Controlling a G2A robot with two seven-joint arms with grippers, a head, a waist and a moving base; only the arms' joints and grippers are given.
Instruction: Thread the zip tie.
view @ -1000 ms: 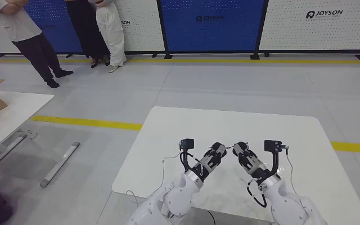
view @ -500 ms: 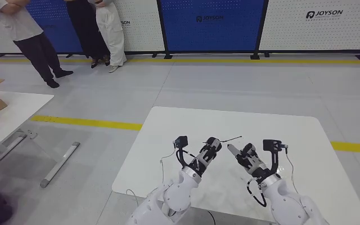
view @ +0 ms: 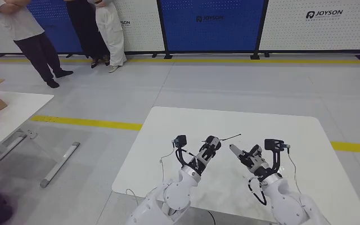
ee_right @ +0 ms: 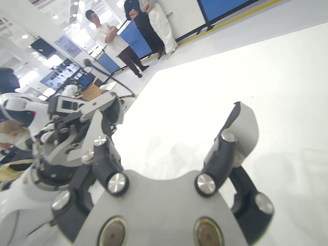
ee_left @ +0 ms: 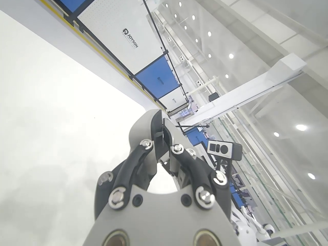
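Observation:
A thin black zip tie (view: pixel 228 138) sticks out of my left gripper (view: pixel 211 143), which is shut on one end of it above the white table (view: pixel 281 121). In the left wrist view the fingers (ee_left: pixel 143 131) are pressed together and the zip tie (ee_left: pixel 194 126) runs straight out sideways from them. My right gripper (view: pixel 241 151) hangs open a short way to the near side of the tie's free end, holding nothing. From the right wrist view the zip tie (ee_right: pixel 107 76) slants up beyond my right gripper (ee_right: pixel 176 103), apart from its fingers.
Both arms hover over the near middle of the table, close to its front edge (view: pixel 169 194). A second white table (view: pixel 22 109) stands off to the left across the grey floor.
The two grippers were close together a second ago and have drawn apart. The left gripper has shifted left, and the zip tie now shows sticking out of it.

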